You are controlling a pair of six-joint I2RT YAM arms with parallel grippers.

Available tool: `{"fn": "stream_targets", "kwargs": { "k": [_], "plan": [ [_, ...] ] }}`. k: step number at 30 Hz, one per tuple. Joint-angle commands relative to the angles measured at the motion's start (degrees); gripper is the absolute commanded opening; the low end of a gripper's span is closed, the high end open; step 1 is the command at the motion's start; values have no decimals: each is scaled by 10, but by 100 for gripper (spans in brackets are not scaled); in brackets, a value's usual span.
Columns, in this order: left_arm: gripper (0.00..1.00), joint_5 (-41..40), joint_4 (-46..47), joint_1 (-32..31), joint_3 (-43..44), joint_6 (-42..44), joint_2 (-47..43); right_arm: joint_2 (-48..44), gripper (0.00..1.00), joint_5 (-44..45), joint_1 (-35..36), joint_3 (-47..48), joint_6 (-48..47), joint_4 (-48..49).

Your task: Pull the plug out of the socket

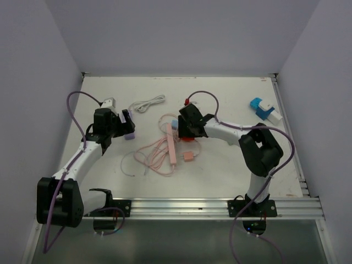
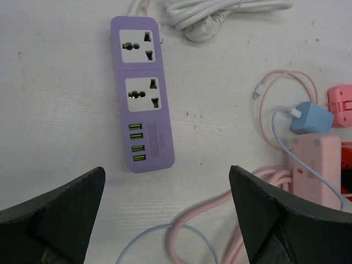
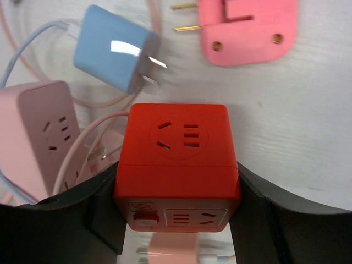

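Note:
My right gripper [image 3: 176, 190] is shut on a red cube socket [image 3: 179, 154], its fingers pressed on both sides of it. A blue plug [image 3: 113, 48] lies loose just beyond the cube, prongs bare. A pink plug [image 3: 247, 25] lies at the far right, also with bare prongs. A blurred pink shape shows under the cube. My left gripper [image 2: 166, 184] is open and empty above the table, just short of a purple power strip [image 2: 142, 93]. In the top view the right gripper [image 1: 184, 124] covers the cube, and the left gripper [image 1: 126, 125] is beside the purple strip [image 1: 130, 135].
A pink power strip [image 1: 171, 146] with coiled pink cable [image 1: 151, 157] lies between the arms, a small pink adapter [image 1: 188, 157] beside it. A white cable [image 1: 147, 103] lies at the back. A blue and white block [image 1: 264, 108] sits at the far right.

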Motion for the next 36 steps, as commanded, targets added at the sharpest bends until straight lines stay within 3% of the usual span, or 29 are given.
{"fn": "stream_targets", "kwargs": {
  "k": [1, 4, 7, 13, 17, 24, 31, 36],
  "plan": [
    [98, -8, 30, -3, -8, 22, -11, 77, 33, -89, 28, 50, 17, 0],
    [98, -6, 43, -6, -15, 22, -7, 86, 41, -78, 27, 79, 9, -20],
    [98, -6, 47, -11, -18, 25, -2, 75, 69, -52, 24, 88, -11, -47],
    [98, 1, 52, -15, -16, 27, 6, 19, 93, -46, 4, 79, -28, -96],
    [98, 4, 52, -16, -15, 29, 7, -37, 98, -55, -22, 75, -41, -114],
    [98, 5, 52, -23, -12, 34, 7, -119, 98, -65, -177, 40, -54, -131],
    [98, 6, 51, -30, -10, 36, 7, -119, 98, -43, -332, 59, -66, -127],
    [98, 6, 50, -32, -8, 39, 7, -94, 98, 46, -392, 106, -24, -111]
  ]
}}
